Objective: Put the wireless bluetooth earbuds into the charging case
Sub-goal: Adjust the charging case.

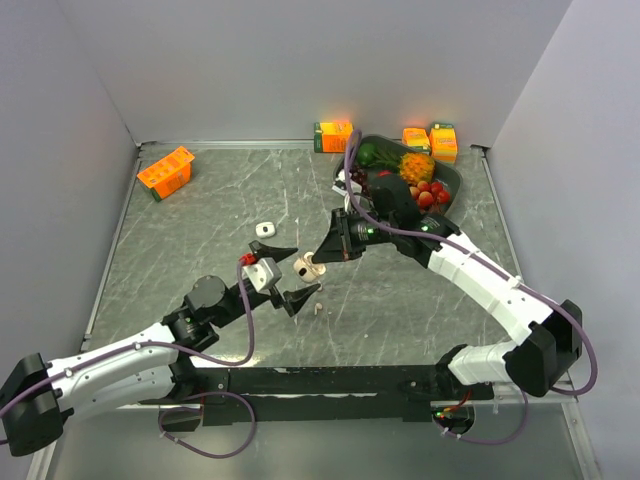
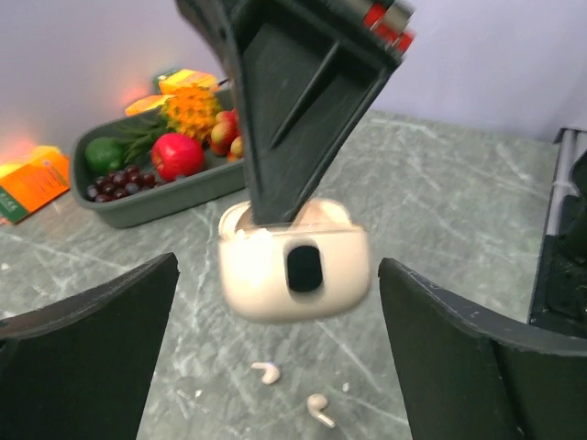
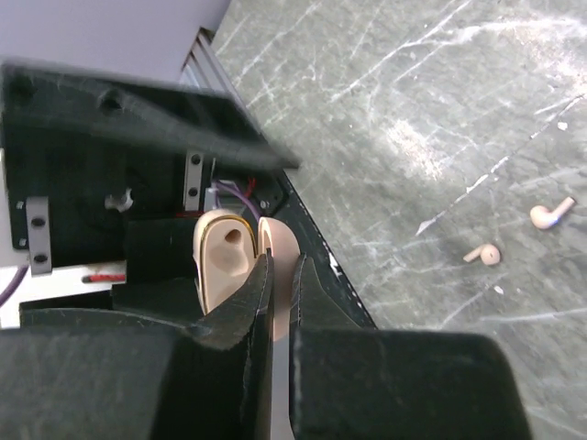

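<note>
Right jaws are pinched tight on the flipped-up lid of the beige charging case (image 2: 293, 266). They look to be holding it well above the bench (image 1: 200, 210), about mid-bench and a bit toward the near edge. Left jaws are spread wide with nothing in them, one finger on either side of that case, and as far as we can see they aren't touching it.

The bit that matters for the next move: the first beige earbud (image 2: 267, 371) and the second beige earbud (image 2: 319, 410) are lying loose on the bench. They're pretty much straight under the case and the open left jaws, a touch toward the near edge, close together but not touching. We'd say the left arm is the nearer one, and it's the only free one, so it would need to come down onto them. Both buds are on their sides, and the stems seem to point in different directions. They're honestly too tiny to call the long axis properly.

Stuff we can't make out:
- **Case sockets:** the right finger covers most of the case's mouth in the left wrist view, and the case is blurry there. Only one socket shows from the right wrist.
- **White case:** the white charging case (image 1: 265, 229) sits a little toward the far left of the jaws. We can't tell if it's open or closed.
- **White buds:** we don't see any.
</note>
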